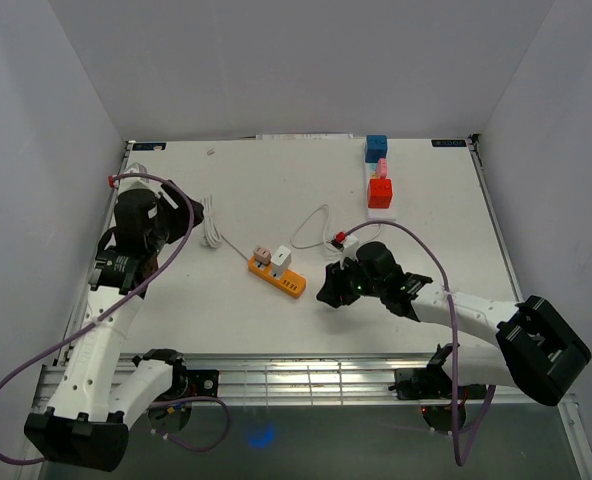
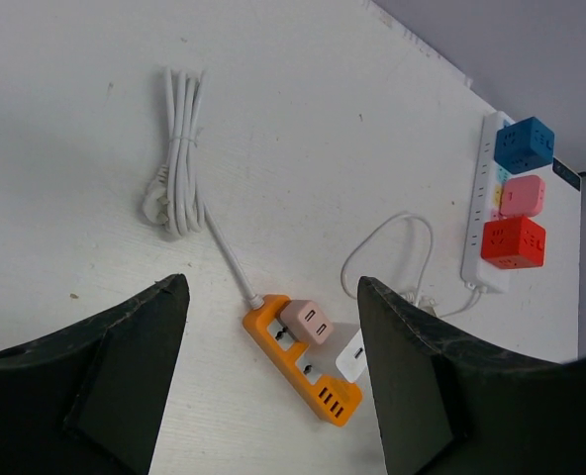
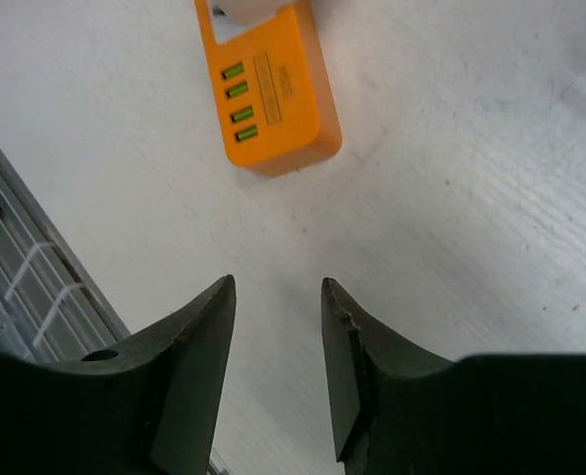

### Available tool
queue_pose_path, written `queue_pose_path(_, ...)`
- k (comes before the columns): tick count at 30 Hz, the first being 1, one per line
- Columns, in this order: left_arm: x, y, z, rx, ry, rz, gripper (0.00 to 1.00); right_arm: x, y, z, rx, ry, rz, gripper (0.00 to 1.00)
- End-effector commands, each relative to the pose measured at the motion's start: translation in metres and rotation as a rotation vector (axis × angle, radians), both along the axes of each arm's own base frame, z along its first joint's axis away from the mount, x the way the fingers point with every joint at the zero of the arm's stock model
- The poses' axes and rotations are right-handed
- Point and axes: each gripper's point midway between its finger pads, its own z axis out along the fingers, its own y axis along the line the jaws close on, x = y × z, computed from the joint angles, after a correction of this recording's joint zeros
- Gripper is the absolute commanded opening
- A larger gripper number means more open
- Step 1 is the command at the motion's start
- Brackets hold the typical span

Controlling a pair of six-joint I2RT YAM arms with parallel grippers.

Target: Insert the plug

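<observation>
Looks basically done to me: the white plug (image 1: 280, 260) seems seated in the orange power strip (image 1: 276, 272) mid-table, beside a pink adapter (image 1: 261, 254). The right gripper (image 3: 278, 287) hangs just off the strip's near end, fingers apart and empty. The left gripper (image 2: 271, 287) is spread wide too (nothing in it), by the left edge. It's a white table (image 1: 436, 220) with plain white walls (image 1: 276, 60), and another white strip (image 2: 474, 247) sits near the far right corner.
</observation>
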Motion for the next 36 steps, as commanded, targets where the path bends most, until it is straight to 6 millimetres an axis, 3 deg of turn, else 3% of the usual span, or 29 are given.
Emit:
queue_pose_path(1, -0.008, 0.012, 0.011, 0.03, -0.052, 0.043, 0.8, -0.003, -0.002, -0.007, -0.017, -0.038, -0.017, 0.46)
queue_pose_path(4, -0.01, 0.014, 0.01, 0.036, -0.054, 0.05, 0.79, -0.003, 0.006, -0.018, -0.039, -0.028, -0.01, 0.46)
queue_pose_path(10, -0.011, 0.016, 0.009, 0.052, -0.045, 0.049, 0.79, 0.031, 0.053, -0.021, -0.028, -0.036, 0.01, 0.45)
queue_pose_path(11, -0.011, 0.016, 0.009, 0.056, -0.044, 0.047, 0.79, 0.036, 0.059, -0.035, -0.058, -0.016, 0.012, 0.45)
queue_pose_path(12, -0.012, 0.016, 0.008, 0.059, -0.039, 0.049, 0.79, 0.052, 0.075, -0.02, -0.03, -0.047, 0.009, 0.45)
queue_pose_path(15, -0.012, 0.018, 0.009, 0.069, -0.038, 0.055, 0.79, 0.076, 0.1, -0.02, -0.02, -0.048, 0.013, 0.44)
queue_pose_path(20, -0.013, 0.015, 0.009, 0.062, -0.039, 0.038, 0.79, 0.093, 0.12, 0.007, 0.05, -0.089, 0.032, 0.44)
queue_pose_path(23, -0.012, 0.011, 0.006, 0.058, -0.036, 0.016, 0.79, 0.093, 0.113, 0.033, 0.066, -0.151, 0.026, 0.46)
queue_pose_path(25, -0.011, 0.009, 0.003, 0.059, -0.033, -0.003, 0.79, 0.091, 0.102, 0.039, 0.054, -0.188, 0.024, 0.51)
queue_pose_path(26, -0.011, 0.006, 0.002, 0.061, -0.034, -0.019, 0.8, 0.084, 0.091, 0.031, 0.032, -0.189, 0.022, 0.53)
queue_pose_path(27, -0.01, 0.001, 0.004, 0.054, -0.047, -0.05, 0.8, 0.084, 0.083, 0.048, 0.046, -0.234, 0.001, 0.55)
queue_pose_path(28, -0.01, -0.002, 0.0, 0.06, -0.043, -0.073, 0.81, 0.081, 0.075, 0.052, 0.042, -0.262, -0.001, 0.62)
queue_pose_path(29, -0.012, -0.005, 0.001, 0.058, -0.055, -0.094, 0.82, 0.077, 0.066, 0.072, 0.065, -0.311, -0.014, 0.67)
queue_pose_path(30, -0.012, -0.01, 0.004, 0.047, -0.075, -0.123, 0.82, 0.072, 0.052, 0.061, 0.034, -0.315, -0.034, 0.71)
queue_pose_path(31, -0.013, -0.011, 0.004, 0.044, -0.086, -0.132, 0.83, 0.07, 0.043, 0.067, 0.031, -0.35, -0.042, 0.79)
queue_pose_path(32, -0.017, -0.015, 0.002, 0.034, -0.098, -0.154, 0.83, 0.067, 0.035, 0.087, 0.06, -0.399, -0.059, 0.83)
queue_pose_path(34, -0.021, -0.023, 0.008, 0.015, -0.142, -0.2, 0.84, 0.066, 0.011, 0.085, 0.022, -0.429, -0.132, 0.93)
queue_pose_path(35, -0.023, -0.025, -0.001, 0.013, -0.138, -0.213, 0.88, 0.064, 0.0, 0.103, 0.046, -0.47, -0.169, 0.95)
queue_pose_path(36, -0.027, -0.026, 0.007, 0.007, -0.187, -0.225, 0.92, 0.067, -0.012, 0.102, 0.017, -0.487, -0.22, 0.97)
